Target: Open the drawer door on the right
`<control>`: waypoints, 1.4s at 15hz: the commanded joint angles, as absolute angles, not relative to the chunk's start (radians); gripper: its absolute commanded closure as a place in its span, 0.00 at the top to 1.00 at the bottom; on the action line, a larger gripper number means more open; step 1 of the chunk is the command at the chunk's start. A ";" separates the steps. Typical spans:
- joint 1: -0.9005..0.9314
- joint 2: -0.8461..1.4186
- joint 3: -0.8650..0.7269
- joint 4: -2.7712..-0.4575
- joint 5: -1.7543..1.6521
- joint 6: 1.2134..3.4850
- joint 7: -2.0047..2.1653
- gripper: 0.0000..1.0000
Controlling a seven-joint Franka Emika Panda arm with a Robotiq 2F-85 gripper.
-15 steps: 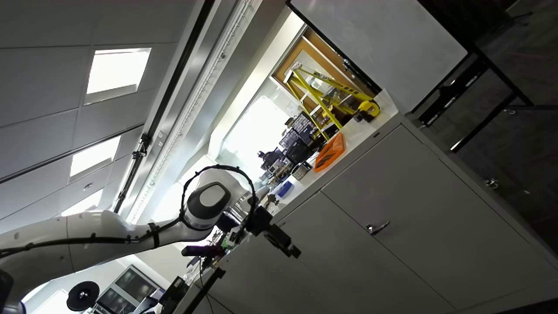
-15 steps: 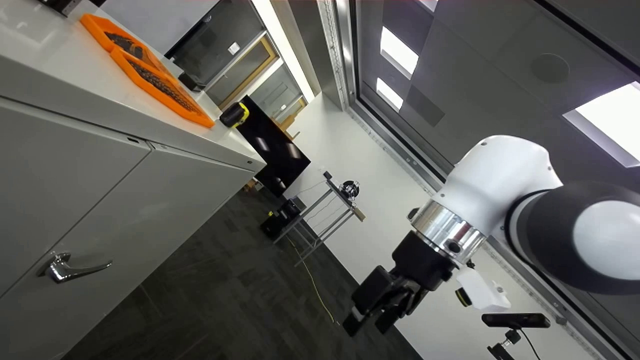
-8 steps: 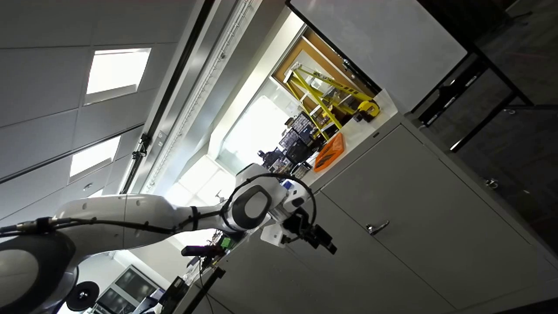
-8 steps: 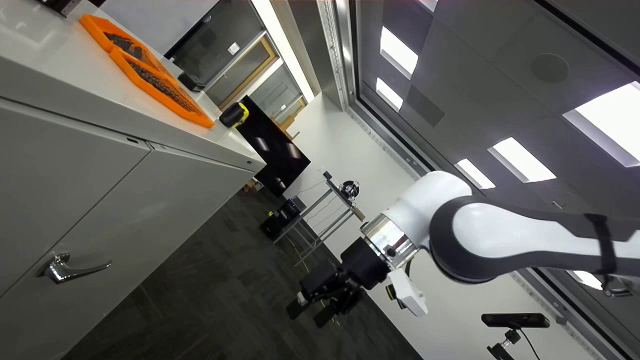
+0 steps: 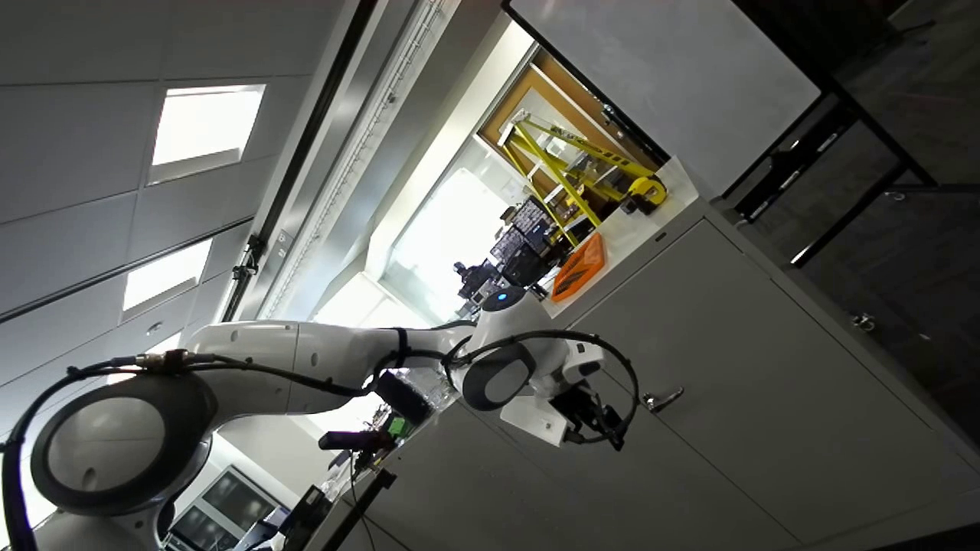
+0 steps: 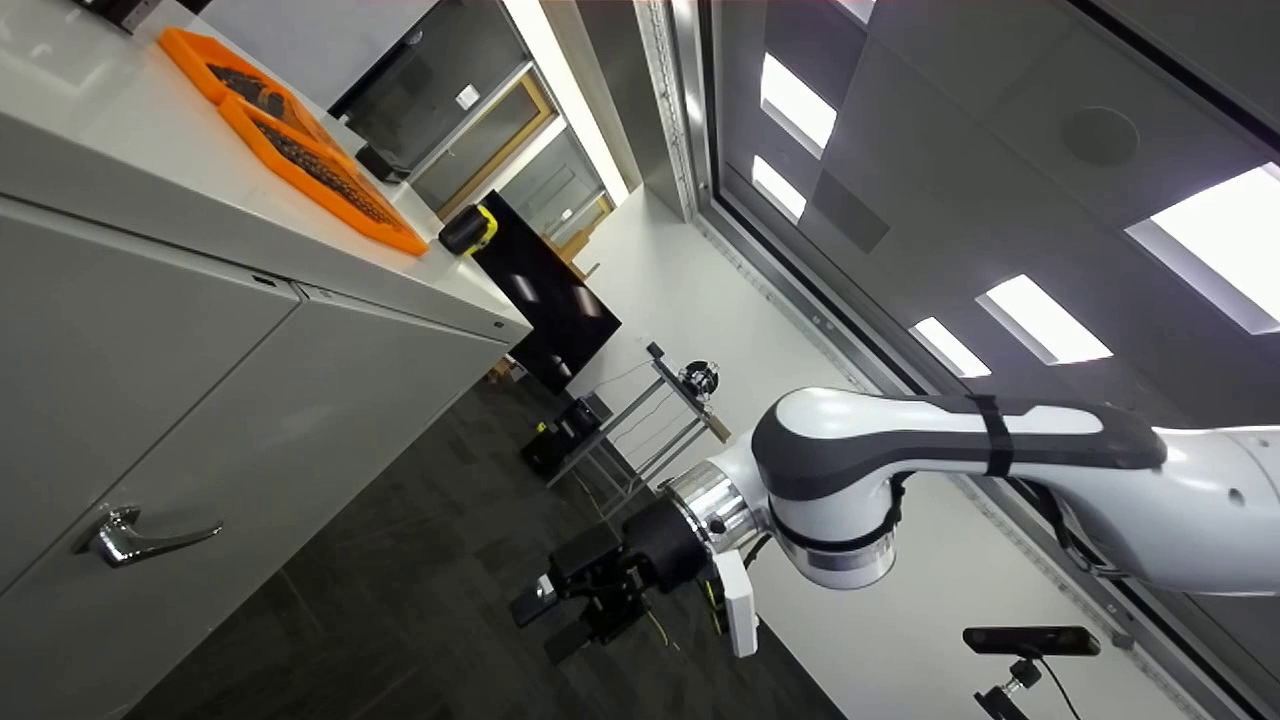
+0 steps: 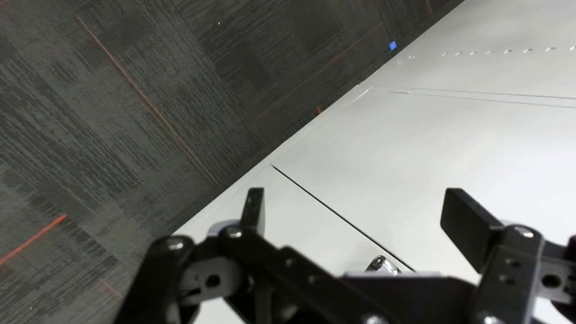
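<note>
The right drawer door [image 5: 750,383] is a flat grey-white cabinet panel, shut, with a chrome lever handle [image 5: 663,399] near its seam. An exterior view also shows this door [image 6: 310,420] and its handle [image 6: 150,537]. My gripper [image 6: 545,628] is open and empty, in the air in front of the cabinet and apart from the handle. In the other exterior picture the gripper [image 5: 612,435] is seen left of the handle. In the wrist view the handle [image 7: 386,264] shows beside the seam, low between the open fingers [image 7: 355,216], partly hidden by the gripper body.
The matching door [image 6: 110,330] lies across the seam. On the white worktop [image 6: 130,130] are an orange case [image 6: 310,170] and a yellow-black tape measure [image 6: 470,230]. A camera on a stand [image 6: 1030,641] and a whiteboard [image 5: 674,84] are nearby.
The arm has swung toward the cabinet in both exterior views, bringing the gripper nearer the handle. The gripper stays open. The door has not moved.
</note>
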State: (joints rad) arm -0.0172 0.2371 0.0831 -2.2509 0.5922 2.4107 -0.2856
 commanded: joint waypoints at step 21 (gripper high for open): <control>-0.099 0.732 0.069 -1.985 1.953 2.116 -1.259 1.00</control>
State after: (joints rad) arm -0.1268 0.6651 0.1105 -2.0375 1.8291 2.2263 -1.1836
